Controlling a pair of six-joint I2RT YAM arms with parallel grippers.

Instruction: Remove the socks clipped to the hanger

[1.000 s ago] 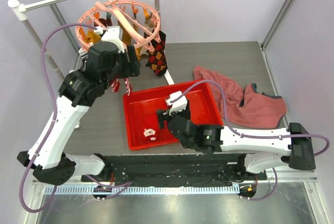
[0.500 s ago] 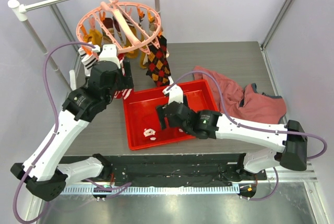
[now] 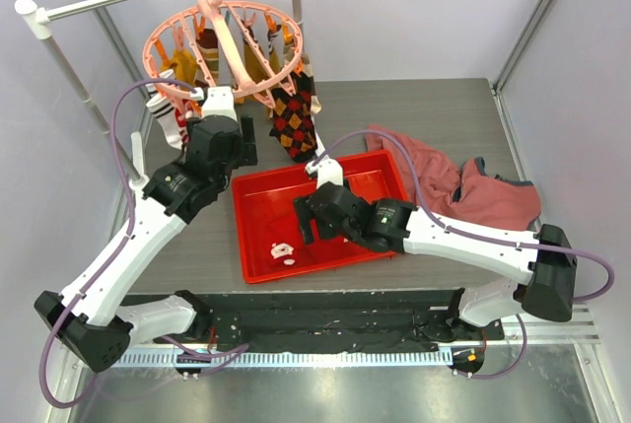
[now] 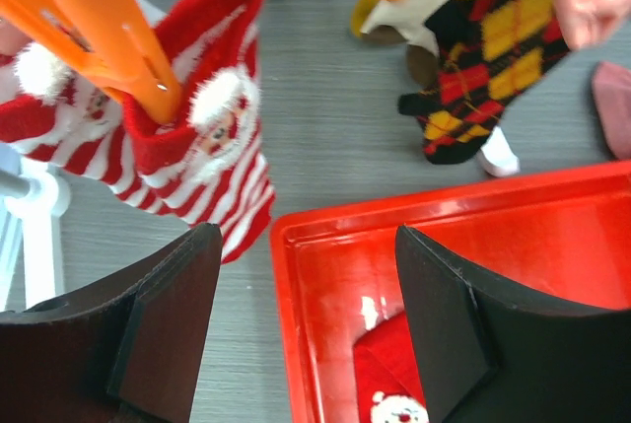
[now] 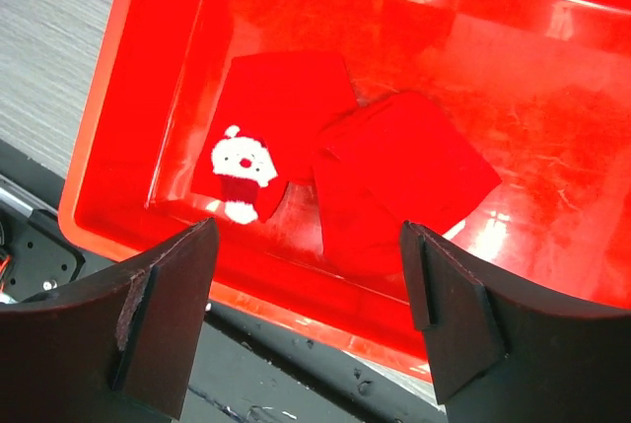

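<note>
The red-and-white striped fabric sock (image 4: pixel 212 162) hangs with its long axis vertical from an orange plastic peg (image 4: pixel 118 43) of the round salmon-pink plastic hanger (image 3: pixel 163 34) near the desk's far left corner. It lies just ahead-left of the left end effector (image 4: pixel 306 275), which is released and empty. The right end effector (image 5: pixel 308 275), likewise released, is over the red plastic tray (image 5: pixel 108 117) and farther off.

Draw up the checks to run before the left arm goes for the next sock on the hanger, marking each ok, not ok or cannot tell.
1. Left gripper, fingers apart, nothing between them: ok.
2. Striped Santa sock centred between those fingers: not ok, it hangs ahead but toward one finger.
3. Orange peg holds that sock: ok.
4. Argyle sock apart from the path: ok.
5. Right gripper open, empty, above the red tray: ok.
6. How firmly the peg bites: cannot tell.
</note>
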